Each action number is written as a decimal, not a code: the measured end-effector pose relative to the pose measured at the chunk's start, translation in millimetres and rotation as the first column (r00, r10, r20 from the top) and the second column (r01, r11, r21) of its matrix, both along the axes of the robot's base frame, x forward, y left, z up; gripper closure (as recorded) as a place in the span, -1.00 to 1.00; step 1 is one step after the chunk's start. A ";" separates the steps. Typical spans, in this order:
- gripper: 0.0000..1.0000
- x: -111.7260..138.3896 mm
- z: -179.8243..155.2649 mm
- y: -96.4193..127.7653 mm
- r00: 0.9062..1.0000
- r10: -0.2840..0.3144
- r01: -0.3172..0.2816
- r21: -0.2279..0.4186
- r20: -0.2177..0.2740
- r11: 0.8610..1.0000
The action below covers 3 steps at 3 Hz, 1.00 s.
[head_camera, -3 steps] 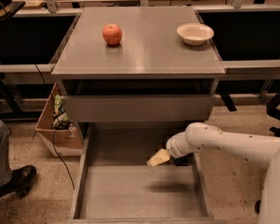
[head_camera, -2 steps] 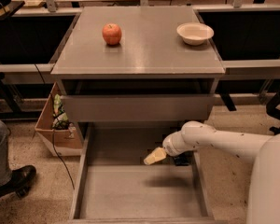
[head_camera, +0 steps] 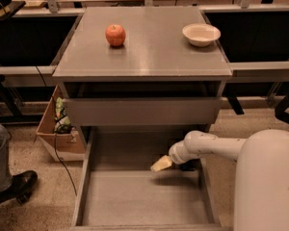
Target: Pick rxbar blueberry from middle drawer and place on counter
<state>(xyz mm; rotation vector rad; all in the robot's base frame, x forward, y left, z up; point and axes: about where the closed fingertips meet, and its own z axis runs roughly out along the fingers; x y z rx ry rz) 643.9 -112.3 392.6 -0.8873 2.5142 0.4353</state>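
The middle drawer (head_camera: 135, 198) is pulled out at the bottom, showing a plain grey floor. My gripper (head_camera: 161, 163), pale tan at its tip, reaches in from the right on a white arm (head_camera: 207, 146). It hangs low over the back right part of the drawer floor. A dark patch (head_camera: 189, 166) lies just behind the gripper; I cannot tell whether it is the rxbar blueberry or shadow. No bar shows clearly anywhere. The counter (head_camera: 149, 52) is the grey top of the cabinet above.
A red apple (head_camera: 115, 34) and a white bowl (head_camera: 201, 33) stand on the counter. A shorter drawer with a flat front panel (head_camera: 142, 110) sits above the open one. A cardboard box (head_camera: 62, 131) and a person's shoe (head_camera: 17, 186) are to the left.
The gripper has shifted slightly to the left inside the drawer. The arm now fills more of the lower right.
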 end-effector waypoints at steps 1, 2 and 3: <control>-1.00 1.9 -19.7 -10.6 1.000 -0.024 0.025 -0.033 0.005 0.999; -1.00 3.7 -22.1 -22.9 0.998 -0.047 0.049 -0.057 0.036 0.997; -1.00 5.2 -13.0 -31.5 0.995 -0.055 0.061 -0.076 0.083 0.995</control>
